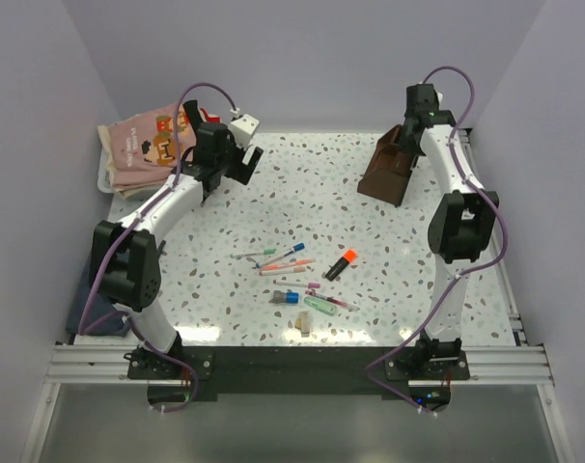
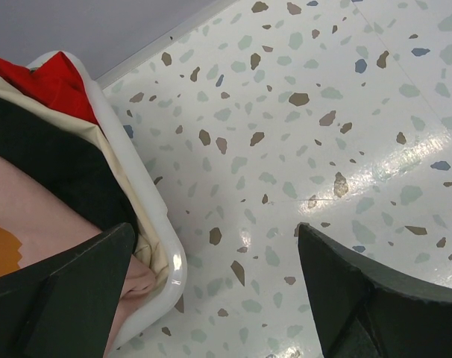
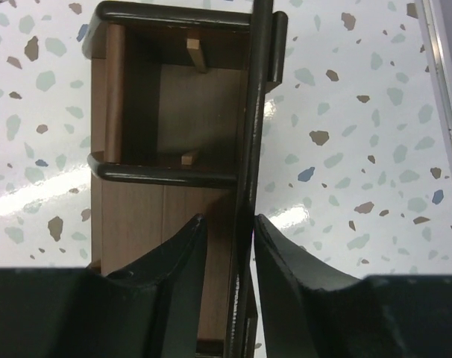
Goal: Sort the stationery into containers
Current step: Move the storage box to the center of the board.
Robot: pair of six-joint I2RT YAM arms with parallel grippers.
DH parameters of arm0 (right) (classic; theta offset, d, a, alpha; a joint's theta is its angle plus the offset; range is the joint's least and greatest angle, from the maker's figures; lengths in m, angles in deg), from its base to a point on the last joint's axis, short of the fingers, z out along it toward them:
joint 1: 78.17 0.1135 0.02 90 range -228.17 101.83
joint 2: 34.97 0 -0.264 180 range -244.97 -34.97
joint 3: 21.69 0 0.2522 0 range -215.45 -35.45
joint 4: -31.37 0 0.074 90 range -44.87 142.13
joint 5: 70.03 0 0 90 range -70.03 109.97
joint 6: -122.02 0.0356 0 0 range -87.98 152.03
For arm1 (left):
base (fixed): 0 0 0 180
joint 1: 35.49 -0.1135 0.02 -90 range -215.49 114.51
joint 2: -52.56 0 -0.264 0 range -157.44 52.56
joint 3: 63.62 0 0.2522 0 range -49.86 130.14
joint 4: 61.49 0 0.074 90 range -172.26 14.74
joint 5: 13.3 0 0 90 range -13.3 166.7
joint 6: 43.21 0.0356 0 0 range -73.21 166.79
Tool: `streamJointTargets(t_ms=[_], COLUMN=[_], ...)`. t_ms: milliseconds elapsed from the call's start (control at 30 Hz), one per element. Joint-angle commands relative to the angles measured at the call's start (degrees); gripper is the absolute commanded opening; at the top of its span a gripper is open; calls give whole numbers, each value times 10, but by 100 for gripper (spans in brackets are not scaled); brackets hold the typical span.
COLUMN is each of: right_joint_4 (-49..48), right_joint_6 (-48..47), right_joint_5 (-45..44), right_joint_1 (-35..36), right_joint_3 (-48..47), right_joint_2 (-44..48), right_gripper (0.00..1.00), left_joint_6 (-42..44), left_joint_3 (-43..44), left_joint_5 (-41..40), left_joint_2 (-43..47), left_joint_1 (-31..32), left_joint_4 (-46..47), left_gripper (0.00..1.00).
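The stationery lies loose at the table's middle: an orange highlighter (image 1: pixel 346 262), a mint green marker (image 1: pixel 321 306), a blue-capped pen (image 1: pixel 294 251), a pink pen (image 1: pixel 273 272) and others. The dark brown wooden organizer (image 1: pixel 389 172) stands at the back right. My right gripper (image 1: pixel 406 133) hangs over it. In the right wrist view the gripper (image 3: pixel 227 218) straddles the organizer's (image 3: pixel 174 112) thin right side wall, with the right finger against it and the left finger a little apart. My left gripper (image 1: pixel 244 159) (image 2: pixel 215 231) is wide open over bare table, holding nothing.
A white tray (image 1: pixel 104 178) of folded clothes sits at the back left. Its rim (image 2: pixel 155 216) runs just beside my left gripper's left finger. Pale walls enclose the table on three sides.
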Motion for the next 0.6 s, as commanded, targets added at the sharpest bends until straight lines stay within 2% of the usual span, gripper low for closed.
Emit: streamJointTargets(t_ms=[0,133,267,300,400,567], right_joint_4=[9,7,7,2,30,79], right_joint_6=[17,11,-28,-41,-103,-260], right_joint_5=[26,38,96,144,214,271], right_joint_1=[-3,-3,-3,-3,8,47], right_joint_3=[2,7,13,20,2,-29], right_joint_2=[-4,-5,-4,1,-10,-31], right_gripper=[30,8,7,6,5,3], left_joint_6=[-6,-5,-7,-9,-10,-9], left_joint_3=[28,32,30,30,25,16], left_joint_5=[3,3,1,0,0,-1], left_joint_2=[-3,-6,-4,-5,-1,2], left_joint_1=[2,2,2,2,2,2], left_joint_4=[-5,-8,-11,-11,-11,-8], left_gripper=[96,96,96,96,95,95])
